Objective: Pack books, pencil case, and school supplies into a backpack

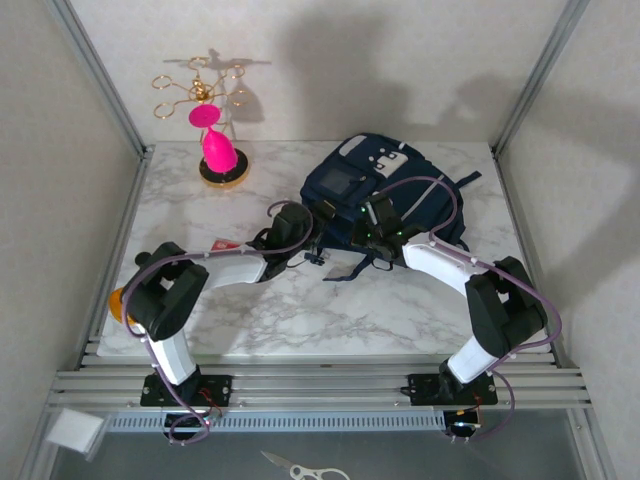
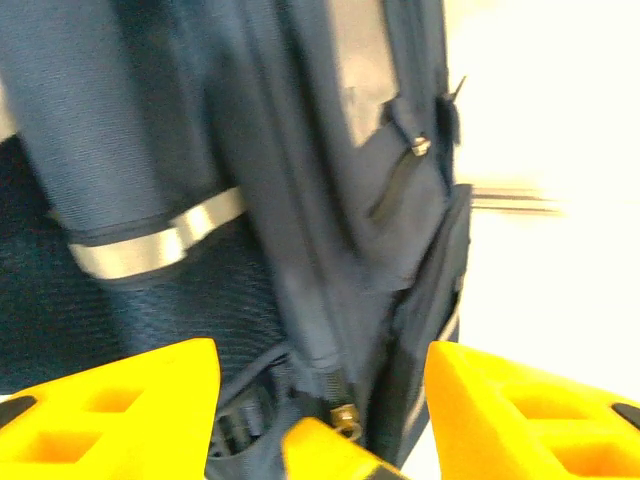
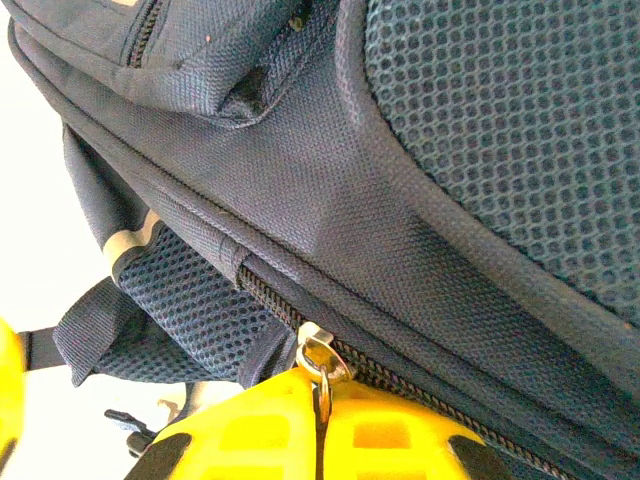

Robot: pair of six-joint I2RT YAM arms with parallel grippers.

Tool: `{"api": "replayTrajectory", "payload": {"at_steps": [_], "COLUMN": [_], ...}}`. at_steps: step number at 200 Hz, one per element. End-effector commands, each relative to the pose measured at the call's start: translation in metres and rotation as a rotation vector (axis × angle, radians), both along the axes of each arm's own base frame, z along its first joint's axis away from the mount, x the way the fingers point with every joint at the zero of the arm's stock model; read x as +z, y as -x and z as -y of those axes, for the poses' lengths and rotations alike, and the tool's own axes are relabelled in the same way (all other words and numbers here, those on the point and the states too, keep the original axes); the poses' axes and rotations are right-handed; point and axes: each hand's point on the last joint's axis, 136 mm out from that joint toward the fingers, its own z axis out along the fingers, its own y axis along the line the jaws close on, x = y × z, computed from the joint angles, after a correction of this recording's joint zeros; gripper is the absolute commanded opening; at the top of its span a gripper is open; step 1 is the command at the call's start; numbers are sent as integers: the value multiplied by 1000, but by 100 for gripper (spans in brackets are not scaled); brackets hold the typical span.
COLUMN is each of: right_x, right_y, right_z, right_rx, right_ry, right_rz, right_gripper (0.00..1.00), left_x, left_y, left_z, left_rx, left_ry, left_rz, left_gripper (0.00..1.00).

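Right hand (image 3: 322, 405) clenched on one zipper pull (image 3: 316, 352), low on the backpack (image 1: 335, 205). Left hand (image 2: 320, 400) released, its two fingers (image 2: 120, 410) spread either side of that backpack's edge. One backpack, lying right of centre on the worktop (image 1: 300, 320), and one orange piece (image 1: 115, 300) at the left edge.

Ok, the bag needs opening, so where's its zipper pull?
Right wrist view, bottom centre: the zipper pull sits pinched in the right hand, on the zip of the backpack.
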Motion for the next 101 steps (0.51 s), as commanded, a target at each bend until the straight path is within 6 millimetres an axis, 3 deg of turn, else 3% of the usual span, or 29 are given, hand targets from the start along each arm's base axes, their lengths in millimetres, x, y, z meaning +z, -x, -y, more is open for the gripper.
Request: {"api": "replayTrajectory", "payload": {"at_steps": [1, 23, 74, 101], "right_x": [18, 19, 17, 17], "right_y": [0, -1, -4, -5], "right_z": [-9, -12, -12, -16], "right_rx": [47, 57, 60, 71], "right_ry": [-38, -54, -36, -42], "right_rz": [42, 46, 39, 38], "right_gripper": [0, 0, 0, 0], "left_x": [9, 0, -22, -32], "left_y": [-7, -17, -33, -41], "left_z": [14, 34, 49, 57], "left_rx": [-18, -56, -36, -18], "left_ry": [20, 45, 55, 58], "left_rz": [-8, -32, -73, -81], "left_gripper": [56, 53, 50, 42]}}
